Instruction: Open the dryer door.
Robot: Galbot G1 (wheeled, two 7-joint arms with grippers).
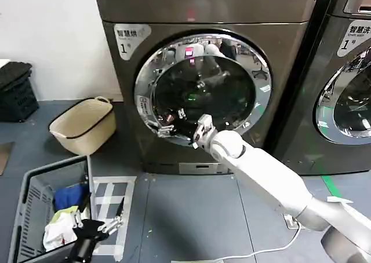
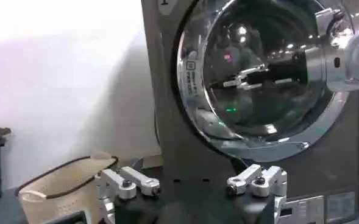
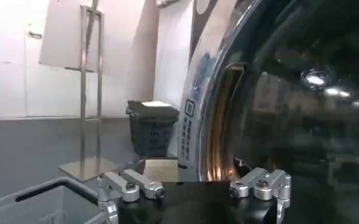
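The dryer door (image 1: 203, 89) is a round porthole with a chrome rim and dark glass on the grey-brown machine. It looks flush with the machine front. My right gripper (image 1: 171, 123) reaches from the lower right to the door's lower left rim, open, with nothing between its fingers. In the right wrist view the right gripper (image 3: 194, 190) is close to the door (image 3: 301, 122), beside a narrow recess (image 3: 225, 122) in the rim. My left gripper (image 1: 95, 227) hangs low at the front left, open and empty. In the left wrist view the left gripper (image 2: 191, 185) faces the door (image 2: 240, 115).
A beige basket (image 1: 84, 124) stands on the floor left of the dryer. A grey crate (image 1: 35, 216) with clothes sits under the left gripper. A black crate (image 1: 14, 92) is at the far left, a second machine (image 1: 348, 101) on the right, and a white cable (image 1: 261, 251) lies on the floor.
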